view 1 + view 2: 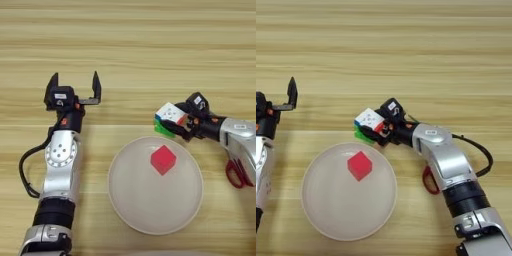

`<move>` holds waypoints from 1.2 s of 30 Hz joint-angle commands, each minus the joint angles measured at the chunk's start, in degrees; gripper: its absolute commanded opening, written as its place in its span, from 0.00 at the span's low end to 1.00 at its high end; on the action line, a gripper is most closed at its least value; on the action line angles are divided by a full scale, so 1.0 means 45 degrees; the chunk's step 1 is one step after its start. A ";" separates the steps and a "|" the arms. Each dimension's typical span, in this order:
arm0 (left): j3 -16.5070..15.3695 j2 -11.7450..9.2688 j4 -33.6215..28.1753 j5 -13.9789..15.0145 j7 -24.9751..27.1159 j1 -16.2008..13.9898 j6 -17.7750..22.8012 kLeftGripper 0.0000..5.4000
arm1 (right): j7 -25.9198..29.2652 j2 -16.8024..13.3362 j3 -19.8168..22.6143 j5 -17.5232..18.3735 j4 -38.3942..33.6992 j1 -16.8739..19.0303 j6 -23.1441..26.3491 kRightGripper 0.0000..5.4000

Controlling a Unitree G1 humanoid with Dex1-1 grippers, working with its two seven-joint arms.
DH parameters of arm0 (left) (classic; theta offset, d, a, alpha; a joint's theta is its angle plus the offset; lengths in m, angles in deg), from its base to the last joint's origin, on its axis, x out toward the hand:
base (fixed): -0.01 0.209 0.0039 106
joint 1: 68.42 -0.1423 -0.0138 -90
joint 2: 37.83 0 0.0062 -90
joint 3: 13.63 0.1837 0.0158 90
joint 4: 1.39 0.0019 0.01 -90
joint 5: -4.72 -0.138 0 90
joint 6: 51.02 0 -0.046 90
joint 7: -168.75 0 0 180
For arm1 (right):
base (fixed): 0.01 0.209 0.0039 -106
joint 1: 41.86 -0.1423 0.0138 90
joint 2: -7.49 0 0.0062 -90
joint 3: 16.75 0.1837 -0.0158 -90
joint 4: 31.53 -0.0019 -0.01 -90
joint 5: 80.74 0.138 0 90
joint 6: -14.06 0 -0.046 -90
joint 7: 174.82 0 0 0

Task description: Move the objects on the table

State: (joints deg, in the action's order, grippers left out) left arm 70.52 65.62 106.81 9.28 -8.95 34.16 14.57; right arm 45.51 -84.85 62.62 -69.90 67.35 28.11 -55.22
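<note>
Releasing the multicoloured puzzle cube (169, 114) is the step in hand, by my judgement a placing on the green block beside the plate. Left of frame, the left pincer (75, 82) hovers over bare table (140, 45), its two black fingers spread wide apart and gripping nothing. At lower centre lies the large round cream plate (135, 200), smooth and matt with a shallow rim, and the small red cube (163, 159) sits on it, upper right of its middle, sharp-edged and plain. Just above the plate's upper right rim, the right pincer (377, 131) is opening around the puzzle cube, a tiled block showing white, red and blue faces, tilted, with a separate green block beneath. Far right, the red-handled scissors (236, 175) lie partly hidden under the right arm. The next move likely calls for a wider opening and a retreat clear of the puzzle cube.
</note>
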 commanded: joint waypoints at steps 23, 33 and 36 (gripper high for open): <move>0.0044 0.0040 0.0135 -0.0173 -0.0098 0.0073 -0.0084 1.00 | 0.0639 -0.1166 0.1003 0.1539 -0.5965 0.1240 0.0512 0.99; 0.0069 0.0056 0.0228 -0.0260 -0.0145 0.0117 -0.0140 1.00 | 0.1468 -0.1903 0.0700 0.2029 -0.6939 0.3057 0.0186 0.99; 0.0070 0.0058 0.0251 -0.0254 -0.0141 0.0130 -0.0151 1.00 | 0.1537 -0.1953 0.0538 0.2014 -0.6980 0.3418 0.0154 0.99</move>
State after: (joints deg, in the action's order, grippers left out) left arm 70.67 65.65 107.40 8.57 -9.38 34.20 14.18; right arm 51.96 -92.93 65.77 -60.98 36.80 42.61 -54.08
